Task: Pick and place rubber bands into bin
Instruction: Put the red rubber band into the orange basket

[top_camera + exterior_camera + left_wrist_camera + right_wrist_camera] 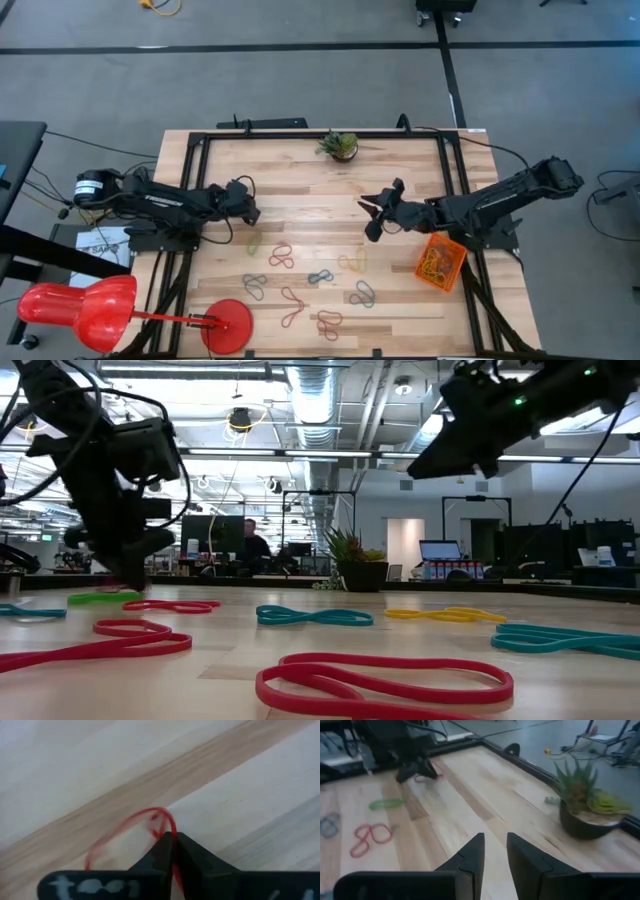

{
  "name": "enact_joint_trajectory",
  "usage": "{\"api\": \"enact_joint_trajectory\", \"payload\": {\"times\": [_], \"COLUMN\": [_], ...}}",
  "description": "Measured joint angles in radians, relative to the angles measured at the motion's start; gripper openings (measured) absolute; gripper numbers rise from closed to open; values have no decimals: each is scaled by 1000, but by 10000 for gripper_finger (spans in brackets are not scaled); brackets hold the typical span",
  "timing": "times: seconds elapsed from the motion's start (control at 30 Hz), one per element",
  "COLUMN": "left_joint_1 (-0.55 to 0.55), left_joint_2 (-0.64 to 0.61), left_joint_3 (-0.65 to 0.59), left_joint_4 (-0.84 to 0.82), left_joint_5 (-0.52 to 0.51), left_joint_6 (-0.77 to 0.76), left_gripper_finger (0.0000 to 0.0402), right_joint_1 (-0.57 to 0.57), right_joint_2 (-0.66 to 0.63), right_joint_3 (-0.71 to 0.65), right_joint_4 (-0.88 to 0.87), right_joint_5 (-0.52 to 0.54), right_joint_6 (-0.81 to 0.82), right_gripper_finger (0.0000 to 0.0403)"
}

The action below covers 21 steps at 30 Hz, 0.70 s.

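Observation:
My left gripper (252,213) is down at the table's left-middle, shut on a red rubber band (150,820); the right wrist view shows it far off (416,770). Several more rubber bands lie flat on the wood nearer the near edge: a green one (252,241), a red one (281,256), a grey-blue one (320,276) and a yellow one (352,263). The orange bin (441,262) sits at the right with bands inside. My right gripper (372,218) hangs open above the table's middle, left of the bin, holding nothing. My left gripper pinches the red rubber band between its two fingertips (170,851), at one end of the loop (167,831). The fingers slant down at the table. The rest of the loop curves out ahead of the tips, slack, close over the wood; whether it rests on it I cannot tell.
A small potted plant (340,146) stands at the far edge. A red disc (228,322) and a red lamp head (75,305) sit at the near left corner. Black frame rails (452,160) run along the table's sides. Bare wood lies between the two grippers.

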Motion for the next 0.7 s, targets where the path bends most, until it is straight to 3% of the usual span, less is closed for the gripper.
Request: {"api": "enact_joint_trajectory", "payload": {"times": [0.17, 0.27, 0.4, 0.5, 0.7], "left_joint_1": [-9, -17, -16, -23, -48], "left_joint_2": [3, 1, 1, 1, 1], "left_joint_3": [15, 36, 75, 116, 153], "left_joint_4": [331, 630, 873, 894, 848], "left_joint_5": [181, 339, 579, 667, 662], "left_joint_6": [148, 274, 349, 364, 393], "left_gripper_finger": [2, 2, 1, 1, 0], "right_joint_1": [-44, -72, -97, -114, -143], "right_joint_2": [87, 147, 235, 305, 454], "right_joint_3": [-1, -1, 0, 0, 48], "right_joint_4": [86, 182, 405, 580, 788], "right_joint_5": [-54, -180, -341, -404, -439], "right_joint_6": [-23, -103, -205, -233, -235], "right_gripper_finger": [75, 75, 75, 75, 75]}}
